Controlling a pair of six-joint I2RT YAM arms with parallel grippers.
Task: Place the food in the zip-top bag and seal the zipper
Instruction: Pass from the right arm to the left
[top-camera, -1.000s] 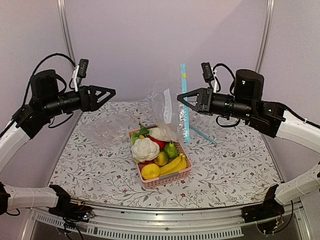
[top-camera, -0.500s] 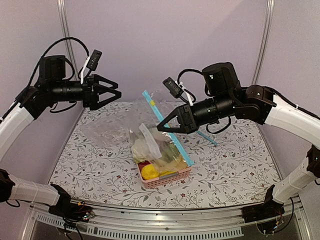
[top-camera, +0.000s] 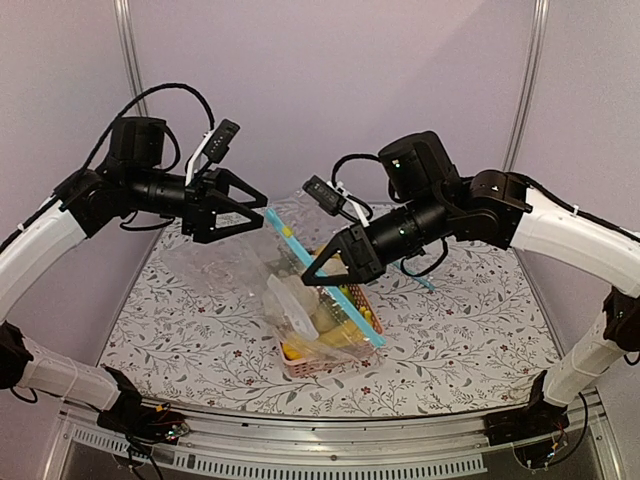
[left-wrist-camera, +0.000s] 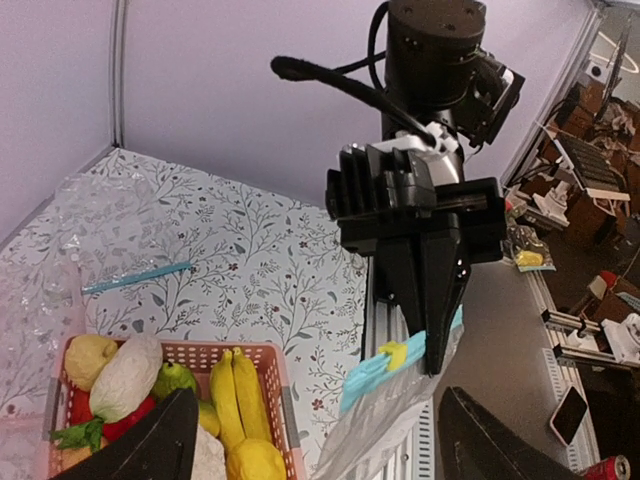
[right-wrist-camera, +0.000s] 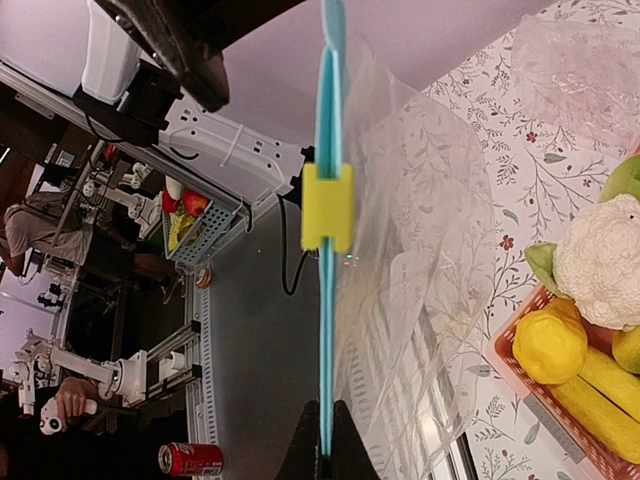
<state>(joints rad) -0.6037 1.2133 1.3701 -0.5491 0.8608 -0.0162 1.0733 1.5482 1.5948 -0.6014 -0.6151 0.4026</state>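
My right gripper (top-camera: 322, 270) is shut on the light-blue zipper (top-camera: 325, 275) of the zip-top bag (top-camera: 300, 270). The strip slants down over the pink basket (top-camera: 335, 365), and the clear bag drapes across the food. In the right wrist view the zipper (right-wrist-camera: 327, 300) runs straight up from my shut fingers, with a yellow slider (right-wrist-camera: 327, 208) on it. My left gripper (top-camera: 245, 205) is open, just left of the strip's upper end and apart from it. From the left wrist I see the white oblong piece (left-wrist-camera: 125, 375), green fruit (left-wrist-camera: 175, 380) and zipper (left-wrist-camera: 400, 365). A yellow lemon-like fruit (right-wrist-camera: 548, 345) lies in the basket.
Bananas (left-wrist-camera: 235, 395) and a cauliflower (right-wrist-camera: 605, 260) share the basket (left-wrist-camera: 275, 380). A loose light-blue strip (top-camera: 415, 275) lies on the floral tablecloth behind the right arm. Crumpled clear plastic (top-camera: 205, 262) lies at the left back.
The right gripper swung the zipper and bag left and down over the basket. The left gripper moved right, close to the strip's upper end, and its jaws narrowed slightly.
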